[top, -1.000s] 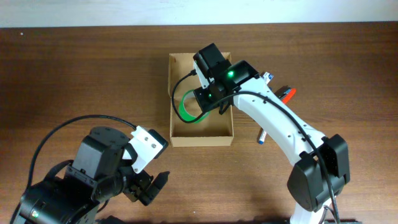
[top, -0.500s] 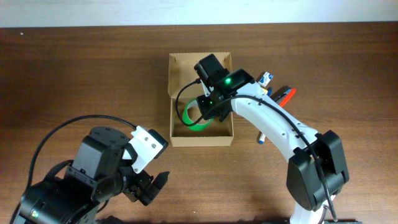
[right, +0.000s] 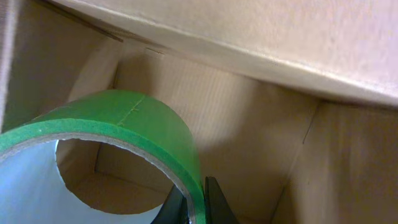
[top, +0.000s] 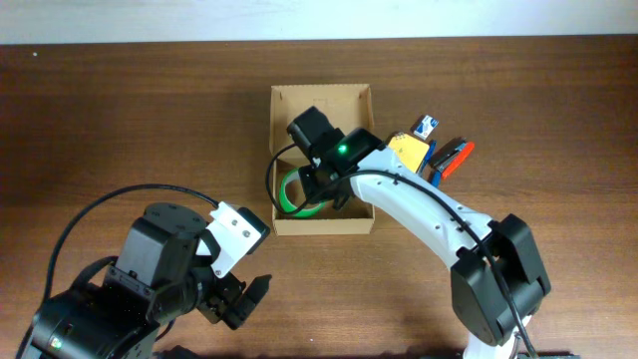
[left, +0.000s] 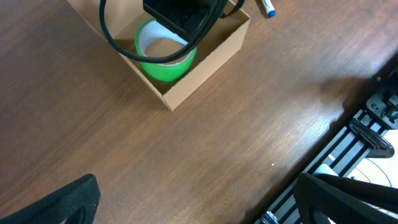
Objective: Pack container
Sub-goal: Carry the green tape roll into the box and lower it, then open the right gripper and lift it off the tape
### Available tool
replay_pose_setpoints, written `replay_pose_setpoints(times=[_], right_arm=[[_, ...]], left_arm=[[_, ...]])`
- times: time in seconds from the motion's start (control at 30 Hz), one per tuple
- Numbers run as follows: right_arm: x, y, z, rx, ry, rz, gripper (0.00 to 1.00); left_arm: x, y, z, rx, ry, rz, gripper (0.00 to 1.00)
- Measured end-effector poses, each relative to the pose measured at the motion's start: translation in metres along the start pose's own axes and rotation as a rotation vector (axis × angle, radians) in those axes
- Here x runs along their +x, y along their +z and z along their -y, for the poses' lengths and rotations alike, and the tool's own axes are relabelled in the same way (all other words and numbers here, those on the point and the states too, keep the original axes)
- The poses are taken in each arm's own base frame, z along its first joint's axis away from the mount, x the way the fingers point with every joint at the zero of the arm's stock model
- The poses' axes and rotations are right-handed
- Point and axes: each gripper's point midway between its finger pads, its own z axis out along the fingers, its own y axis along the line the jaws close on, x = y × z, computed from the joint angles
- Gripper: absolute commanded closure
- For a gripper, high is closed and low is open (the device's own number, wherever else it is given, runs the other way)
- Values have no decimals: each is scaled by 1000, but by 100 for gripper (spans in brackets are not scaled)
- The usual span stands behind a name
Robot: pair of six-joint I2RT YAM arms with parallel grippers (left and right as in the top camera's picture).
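My right gripper (right: pixel 196 204) was down inside the container (top: pixel 322 92), and its jaws were clenched on the wall of the green tape roll (right: pixel 124 115), one finger inside the ring and one outside. There it was on my right wrist view: green band filling the lower left, tan cardboard walls all around, one corner of the box straight ahead. Whether the roll touched the floor of the box, I could not tell.

From overhead, the container sat open on the brown table (top: pixel 120 110), just above the middle of the view, with my right arm reaching across it from the lower right. The tape roll (top: pixel 290 191) showed in the box's lower-left corner, right against the left wall, half hidden under my wrist.

My left gripper (left: pixel 205 205) hung over bare wood at the lower left, well apart from the box, jaws released and spread wide with nothing between them. Its camera caught the container (left: pixel 205 71) from the side, the green roll (left: pixel 165 65) tucked in the corner nearest that arm, my right arm's black cable looping over it.

Just beside the box's right wall lay a yellow item (top: pixel 411 150) and a red-handled tool (top: pixel 455 157), both outside on the table.
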Motion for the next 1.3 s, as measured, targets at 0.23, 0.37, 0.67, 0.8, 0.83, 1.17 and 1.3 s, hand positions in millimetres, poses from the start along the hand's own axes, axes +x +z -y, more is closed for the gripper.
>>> replay_pose_setpoints(times=[0.23, 0.37, 0.67, 0.8, 0.83, 1.17, 1.3], right_arm=[[4, 0, 0, 18, 51, -8, 96], [6, 0, -4, 16, 64, -10, 96], [6, 0, -5, 17, 80, -8, 66], [6, 0, -5, 18, 83, -7, 61], [6, 0, -5, 18, 82, -7, 61], [8, 0, -4, 21, 76, -14, 60], [11, -7, -2, 32, 36, -37, 60]], left_arm=[[0, 0, 0, 0, 0, 0, 0], [0, 0, 0, 0, 0, 0, 0], [0, 0, 0, 0, 0, 0, 0], [0, 0, 0, 0, 0, 0, 0], [0, 0, 0, 0, 0, 0, 0], [0, 0, 0, 0, 0, 0, 0], [0, 0, 0, 0, 0, 0, 0]])
